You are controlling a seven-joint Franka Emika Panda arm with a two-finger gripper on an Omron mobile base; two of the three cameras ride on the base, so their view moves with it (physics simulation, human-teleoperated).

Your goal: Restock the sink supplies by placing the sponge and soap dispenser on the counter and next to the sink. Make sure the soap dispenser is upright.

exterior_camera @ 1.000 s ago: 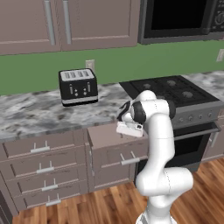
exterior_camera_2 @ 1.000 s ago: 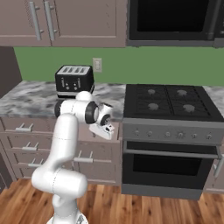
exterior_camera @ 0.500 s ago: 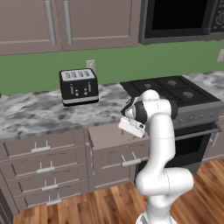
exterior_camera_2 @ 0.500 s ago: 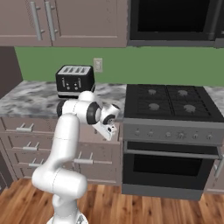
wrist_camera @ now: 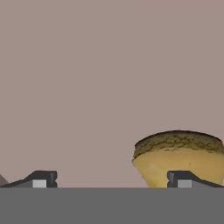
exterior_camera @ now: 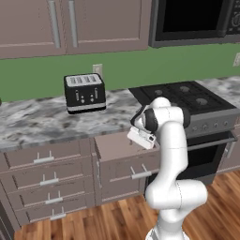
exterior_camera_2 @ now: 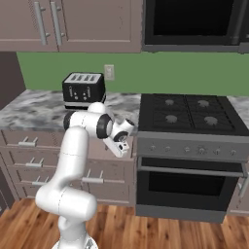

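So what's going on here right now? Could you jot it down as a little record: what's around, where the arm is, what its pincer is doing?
setting: simulated kitchen, marbled counter over brown-mauve cabinets
on the counter: black toaster
beside it: black stovetop above an oven
drawer: one drawer under the counter stands open
arm: bent, hand aimed into that drawer
pincer: pincer open, holding nothing
hand view: a yellowish-tan object with a darker brown top close by one fingertip; cannot tell if touching
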